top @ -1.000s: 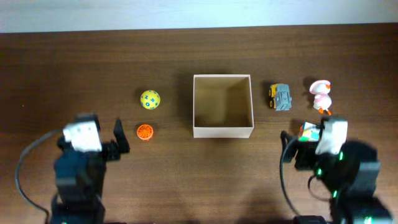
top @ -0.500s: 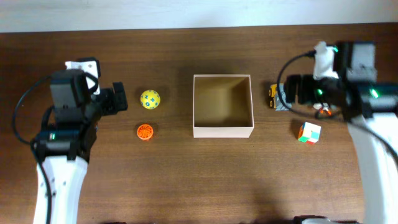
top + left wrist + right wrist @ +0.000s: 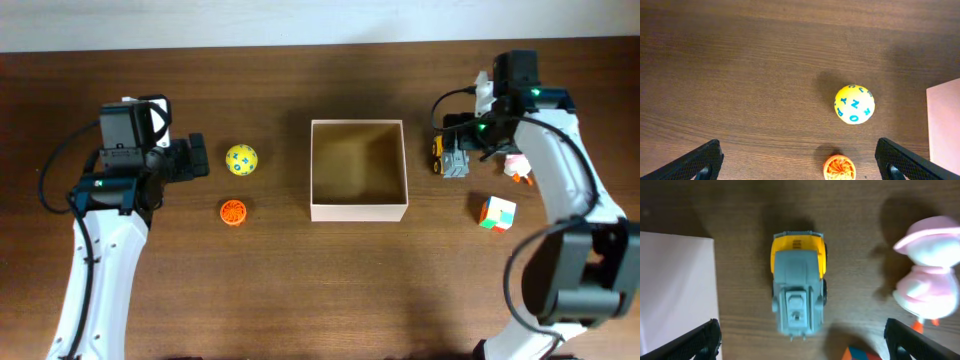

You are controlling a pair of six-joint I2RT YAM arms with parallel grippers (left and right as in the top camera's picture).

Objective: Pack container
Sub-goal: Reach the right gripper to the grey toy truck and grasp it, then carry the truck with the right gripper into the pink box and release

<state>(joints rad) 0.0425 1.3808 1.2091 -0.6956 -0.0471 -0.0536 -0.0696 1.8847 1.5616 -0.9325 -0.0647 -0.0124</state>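
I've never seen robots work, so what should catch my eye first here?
An empty cardboard box, white outside and tan inside, sits mid-table. Toys flank it: a yellow lettered ball and an orange disc to its left, a grey toy truck, pink bird figure and colour cube to its right. The right gripper hovers open over the truck.

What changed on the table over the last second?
Both arms swung out from the near edge: left gripper now open beside the yellow ball, right gripper open over the toy truck. Nothing taken hold of. The container, ball and truck stayed put.
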